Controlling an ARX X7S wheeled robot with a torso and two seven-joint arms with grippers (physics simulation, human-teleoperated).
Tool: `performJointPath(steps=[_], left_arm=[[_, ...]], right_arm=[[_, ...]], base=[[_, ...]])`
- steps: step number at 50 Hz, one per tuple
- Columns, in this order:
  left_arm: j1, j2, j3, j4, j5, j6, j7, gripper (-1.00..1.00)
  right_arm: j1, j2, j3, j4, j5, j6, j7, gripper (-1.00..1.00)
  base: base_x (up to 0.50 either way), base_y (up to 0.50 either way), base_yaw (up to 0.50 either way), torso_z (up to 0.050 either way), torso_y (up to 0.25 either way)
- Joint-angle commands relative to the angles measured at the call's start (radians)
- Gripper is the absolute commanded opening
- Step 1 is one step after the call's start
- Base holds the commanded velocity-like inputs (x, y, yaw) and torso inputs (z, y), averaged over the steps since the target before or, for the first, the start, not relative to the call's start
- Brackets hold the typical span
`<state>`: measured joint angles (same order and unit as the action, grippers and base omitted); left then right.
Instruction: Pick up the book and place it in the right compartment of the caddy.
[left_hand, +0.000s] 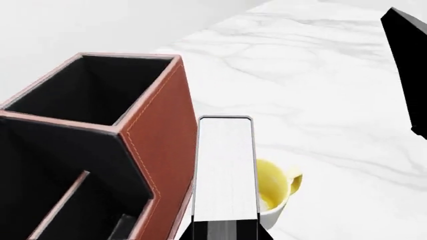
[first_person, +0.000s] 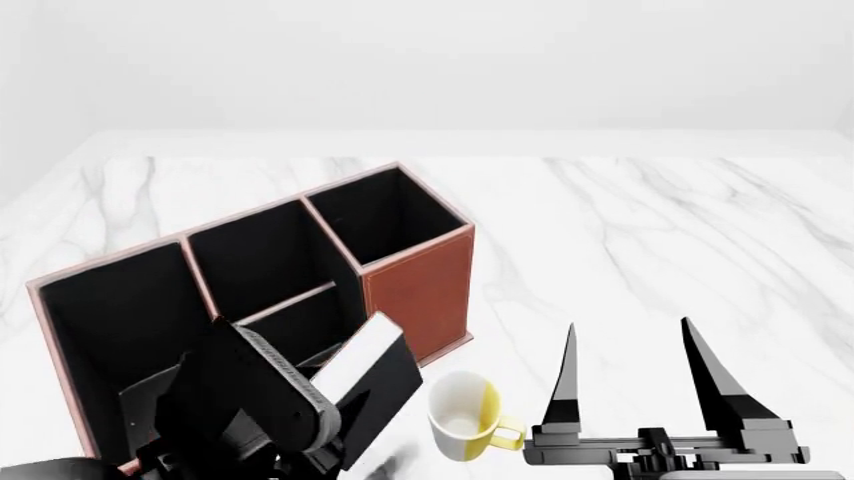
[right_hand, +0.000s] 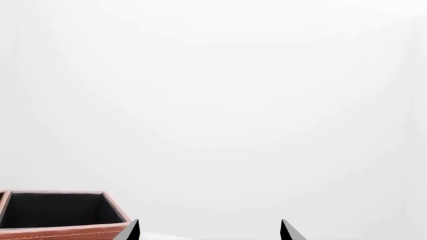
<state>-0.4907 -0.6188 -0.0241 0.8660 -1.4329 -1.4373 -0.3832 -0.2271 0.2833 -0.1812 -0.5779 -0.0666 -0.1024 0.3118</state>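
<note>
Currently: book (first_person: 374, 385), held aloft in left tool (first_person: 314, 420), closed on its lower end; long axis tilted, upper end toward 1 o'clock. Right compartment (first_person: 387, 215) of caddy (first_person: 420, 290) lies at 12 o'clock from the book, beyond its upper end. Right tool (first_person: 634, 375): spread wide, empty, farther off. Mug (first_person: 465, 415) just beside, on surface (first_person: 641, 230).

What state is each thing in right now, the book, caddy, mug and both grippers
book: held off the table, tilted, beside the caddy's right end
caddy: upright, every visible section empty
right compartment: empty
mug: upright, empty
left gripper: shut on the book
right gripper: open, holding nothing
</note>
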Motion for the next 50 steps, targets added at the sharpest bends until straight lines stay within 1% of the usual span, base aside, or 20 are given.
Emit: performJointPath(steps=[1,10,11,18,22,25,26,27,28,30,31,32,33,34,37,38,40,42,47,50], left_arm=[[-0.267,-0.095,-0.026,0.010,-0.480,0.087,-0.365,-1.00],[-0.611,-0.177,0.155,-0.037,-0.740,0.251,-0.557,-1.00],[-0.691,-0.176,0.189,-0.068,-0.765,0.267,-0.582,-1.00],[-0.935,-0.147,0.298,-0.142,-0.815,0.286,-0.653,-1.00],[-1.029,-0.093,0.354,-0.217,-0.762,0.253,-0.658,-1.00],[-1.049,-0.032,0.373,-0.293,-0.653,0.199,-0.604,-1.00],[-1.036,0.011,0.381,-0.340,-0.532,0.167,-0.557,-1.00],[-1.037,0.030,0.394,-0.371,-0.484,0.145,-0.525,-1.00],[-1.033,0.050,0.387,-0.342,-0.343,0.119,-0.449,-1.00],[-1.035,0.079,0.401,-0.401,-0.272,0.119,-0.399,-1.00],[-1.037,0.085,0.411,-0.376,-0.141,0.136,-0.333,-1.00],[-1.032,0.094,0.414,-0.388,-0.075,0.160,-0.300,-1.00],[-1.040,0.092,0.477,-0.388,0.075,0.197,-0.198,-1.00],[-1.032,0.098,0.498,-0.408,0.148,0.231,-0.173,-1.00],[-1.034,0.113,0.563,-0.471,0.276,0.283,-0.111,-1.00],[-1.044,0.118,0.620,-0.502,0.342,0.304,-0.064,-1.00],[-1.044,0.123,0.647,-0.519,0.370,0.313,-0.047,-1.00],[-1.027,0.122,0.746,-0.529,0.496,0.390,0.008,-1.00],[-1.025,0.147,0.804,-0.621,0.603,0.478,0.047,-1.00],[-1.031,0.165,0.816,-0.687,0.612,0.475,0.063,-1.00]], right_arm=[[0.011,-0.015,0.019,0.007,-0.007,0.034,-0.016,1.00],[0.012,-0.007,0.023,0.011,0.004,0.032,-0.014,1.00],[0.011,-0.006,0.023,0.009,0.004,0.031,-0.014,1.00],[0.016,-0.002,0.022,0.008,0.010,0.037,-0.014,1.00],[0.017,0.000,0.019,0.007,0.009,0.038,-0.013,1.00],[0.016,0.002,0.017,0.005,0.009,0.038,-0.013,1.00],[0.017,0.003,0.017,0.005,0.009,0.038,-0.013,1.00],[0.018,0.003,0.017,0.006,0.010,0.039,-0.012,1.00],[0.019,0.004,0.017,0.008,0.011,0.038,-0.013,1.00],[0.022,0.005,0.016,0.011,0.014,0.040,-0.014,1.00],[0.023,0.005,0.015,0.013,0.014,0.039,-0.014,1.00],[0.025,0.006,0.014,0.016,0.015,0.039,-0.014,1.00],[0.025,0.006,0.013,0.021,0.014,0.035,-0.013,1.00],[0.024,0.006,0.012,0.022,0.014,0.033,-0.012,1.00],[0.020,0.007,0.012,0.022,0.013,0.029,-0.010,1.00],[0.019,0.008,0.010,0.022,0.012,0.028,-0.009,1.00],[0.019,0.008,0.007,0.025,0.009,0.026,-0.008,1.00],[0.021,0.009,0.006,0.028,0.008,0.026,-0.008,1.00],[0.020,0.012,0.002,0.031,0.006,0.023,-0.007,1.00],[0.018,0.013,0.001,0.031,0.006,0.021,-0.005,1.00]], base=[[0.00,0.00,0.00,0.000,0.000],[0.00,0.00,0.00,0.000,0.001],[0.00,0.00,0.00,0.000,0.000],[0.00,0.00,0.00,0.000,0.001],[0.00,0.00,0.00,0.000,0.000],[0.00,0.00,0.00,0.000,0.000],[0.00,0.00,0.00,0.000,0.000],[0.00,0.00,0.00,0.000,0.000],[0.00,0.00,0.00,0.000,0.000],[0.00,0.00,0.00,0.000,0.005],[0.00,0.00,0.00,0.000,0.000],[0.00,0.00,0.00,0.000,0.000],[0.00,0.00,0.00,0.000,0.000],[0.00,0.00,0.00,0.000,0.000],[0.00,0.00,0.00,0.000,0.000],[0.00,0.00,0.00,0.000,0.000],[0.00,0.00,0.00,0.000,0.005],[0.00,0.00,0.00,0.000,0.000],[0.00,0.00,0.00,0.000,0.002],[0.00,0.00,0.00,0.000,0.000]])
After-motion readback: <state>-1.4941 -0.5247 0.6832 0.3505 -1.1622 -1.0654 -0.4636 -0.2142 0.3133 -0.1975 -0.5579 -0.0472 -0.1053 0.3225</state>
